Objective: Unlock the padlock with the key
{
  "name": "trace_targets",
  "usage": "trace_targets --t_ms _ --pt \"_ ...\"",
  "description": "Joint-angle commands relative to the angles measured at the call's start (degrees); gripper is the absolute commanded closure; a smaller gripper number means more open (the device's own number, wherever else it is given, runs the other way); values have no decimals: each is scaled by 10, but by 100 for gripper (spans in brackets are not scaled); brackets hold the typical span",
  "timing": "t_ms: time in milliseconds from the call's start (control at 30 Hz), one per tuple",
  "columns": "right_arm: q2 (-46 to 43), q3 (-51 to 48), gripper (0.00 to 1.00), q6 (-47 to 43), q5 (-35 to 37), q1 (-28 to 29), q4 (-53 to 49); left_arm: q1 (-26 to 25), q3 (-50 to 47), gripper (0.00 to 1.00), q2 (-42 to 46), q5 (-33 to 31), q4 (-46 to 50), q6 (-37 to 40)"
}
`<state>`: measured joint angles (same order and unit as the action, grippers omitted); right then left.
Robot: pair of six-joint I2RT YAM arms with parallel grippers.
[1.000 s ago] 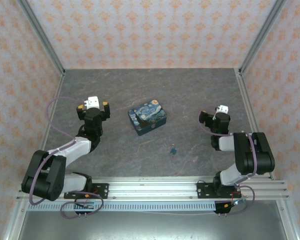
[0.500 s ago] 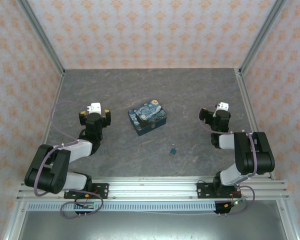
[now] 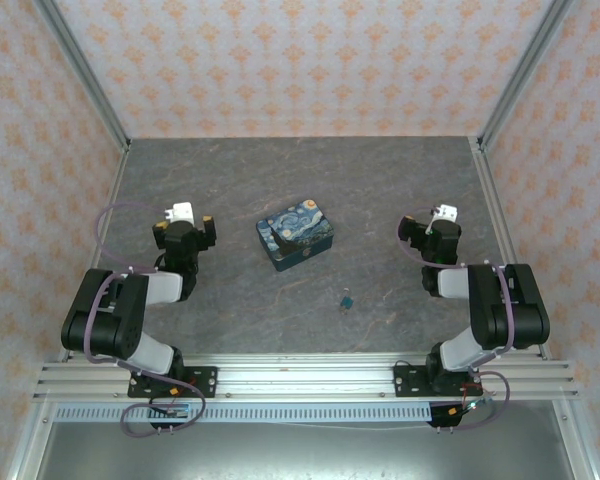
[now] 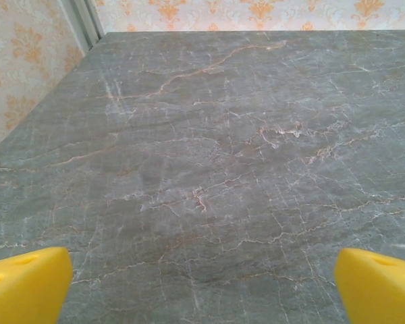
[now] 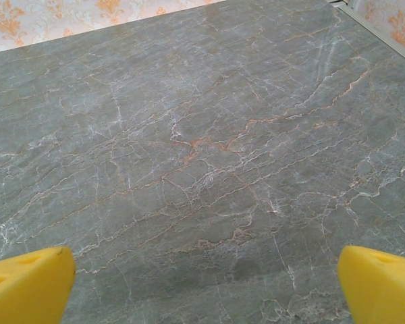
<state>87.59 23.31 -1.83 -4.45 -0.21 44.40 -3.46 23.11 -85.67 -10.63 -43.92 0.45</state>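
1. Left tool (image 3: pixel 186 222) is spread wide and empty over the table (image 3: pixel 380 170). In the left wrist view (image 4: pixel 202 287) its yellow fingertips (image 4: pixel 23 283) sit at the two lower corners, with bare grey veined stone between them.
2. Right tool (image 3: pixel 428 235) is also wide open and grips nothing. In the right wrist view (image 5: pixel 202 287) its yellow fingertips (image 5: pixel 27 280) frame the same marbled table surface.
3. To the right of the left tool and to the left of the right tool, the padlock (image 3: pixel 347 300) lies on the table as a tiny dark teal piece. It is nearer the arm bases than either tool and closer to the right tool than to the left, but well apart from both.
4. From the top view the padlock is too small to tell how its shackle stands.
5. Between the two tools, at about the same depth as them, lies a rectangular tin (image 3: pixel 295 236) printed with a blue-and-yellow starry night, turned askew to the table edges.
6. The padlock is apart from the tin, on its base-ward side and a little toward the right tool.
7. Beyond both tools, orange-patterned walls (image 3: pixel 300 60) close off the table.
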Motion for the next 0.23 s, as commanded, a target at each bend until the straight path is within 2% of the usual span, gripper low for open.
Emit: trace_targets --t_ms 0,200 --pt "-4 9 1 -10 6 -1 -4 2 8 0 0 7 4 -9" --pt "-6 8 1 -10 8 0 -2 2 8 0 0 7 4 -9"
